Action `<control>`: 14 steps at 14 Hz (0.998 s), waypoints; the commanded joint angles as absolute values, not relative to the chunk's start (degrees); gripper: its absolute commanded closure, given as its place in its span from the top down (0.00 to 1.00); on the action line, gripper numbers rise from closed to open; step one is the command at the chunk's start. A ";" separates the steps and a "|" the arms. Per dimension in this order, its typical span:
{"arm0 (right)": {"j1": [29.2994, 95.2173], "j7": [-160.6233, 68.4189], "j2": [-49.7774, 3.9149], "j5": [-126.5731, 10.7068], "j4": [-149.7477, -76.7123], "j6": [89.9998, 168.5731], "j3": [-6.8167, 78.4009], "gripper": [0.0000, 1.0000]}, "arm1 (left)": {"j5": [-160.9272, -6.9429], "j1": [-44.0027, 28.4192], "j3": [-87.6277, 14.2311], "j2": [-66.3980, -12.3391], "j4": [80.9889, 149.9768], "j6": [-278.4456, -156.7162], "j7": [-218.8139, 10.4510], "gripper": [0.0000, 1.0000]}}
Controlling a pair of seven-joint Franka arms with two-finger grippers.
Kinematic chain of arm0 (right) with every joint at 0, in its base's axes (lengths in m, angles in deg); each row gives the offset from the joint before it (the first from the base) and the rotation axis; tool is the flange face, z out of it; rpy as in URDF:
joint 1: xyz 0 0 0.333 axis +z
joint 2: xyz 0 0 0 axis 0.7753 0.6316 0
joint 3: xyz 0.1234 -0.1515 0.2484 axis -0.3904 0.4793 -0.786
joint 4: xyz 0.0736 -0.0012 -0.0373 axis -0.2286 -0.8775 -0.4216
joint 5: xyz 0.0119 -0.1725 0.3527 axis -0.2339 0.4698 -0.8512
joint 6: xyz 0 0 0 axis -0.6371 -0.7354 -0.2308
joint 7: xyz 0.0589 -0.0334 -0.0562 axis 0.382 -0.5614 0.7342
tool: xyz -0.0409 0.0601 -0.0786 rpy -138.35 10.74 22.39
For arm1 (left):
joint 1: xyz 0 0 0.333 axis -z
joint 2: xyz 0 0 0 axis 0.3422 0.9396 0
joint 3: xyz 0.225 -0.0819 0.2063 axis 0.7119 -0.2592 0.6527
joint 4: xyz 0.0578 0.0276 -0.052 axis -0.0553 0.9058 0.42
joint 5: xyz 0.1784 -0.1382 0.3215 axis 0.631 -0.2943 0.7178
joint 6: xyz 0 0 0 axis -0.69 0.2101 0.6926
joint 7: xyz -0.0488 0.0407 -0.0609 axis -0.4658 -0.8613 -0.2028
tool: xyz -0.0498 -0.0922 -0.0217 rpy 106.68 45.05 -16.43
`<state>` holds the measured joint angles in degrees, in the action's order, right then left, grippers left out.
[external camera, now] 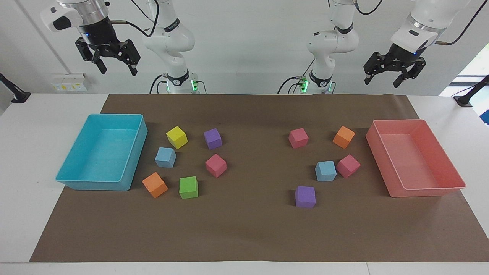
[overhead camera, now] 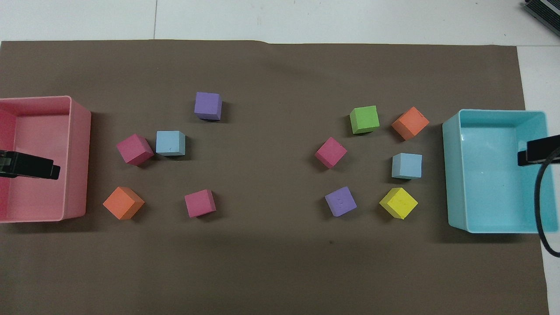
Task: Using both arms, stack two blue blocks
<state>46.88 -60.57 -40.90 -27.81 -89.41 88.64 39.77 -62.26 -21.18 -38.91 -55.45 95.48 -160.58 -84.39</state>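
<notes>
Both black two-finger grippers, left (external camera: 385, 79) and right (external camera: 116, 68), hang open at twelve o'clock, clear of two unstacked sky-blue foam cubes (external camera: 165, 157) (external camera: 325, 170)

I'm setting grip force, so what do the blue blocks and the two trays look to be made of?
The blue blocks: probably foam, with matte, slightly grainy faces and no glare. The turquoise tray and the pink tray: likely thin moulded plastic, with smooth walls, rolled rims and a faint sheen inside.

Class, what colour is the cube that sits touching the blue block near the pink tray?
Pink cube; clearest in the overhead view.
</notes>
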 commanded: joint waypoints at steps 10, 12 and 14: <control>46.09 -59.02 -42.31 -27.52 -91.57 89.29 39.65 1.00 | -61.97 -21.85 -38.94 -55.58 95.49 -160.67 -84.52 1.00; 46.17 -59.11 -42.32 -27.17 -91.66 89.38 39.65 1.00 | -60.21 -21.68 -39.03 -55.58 95.49 -160.76 -84.43 1.00; 46.18 -59.20 -42.40 -27.17 -92.00 89.65 39.65 1.00 | -60.12 -21.68 -39.03 -55.58 95.76 -161.20 -84.43 1.00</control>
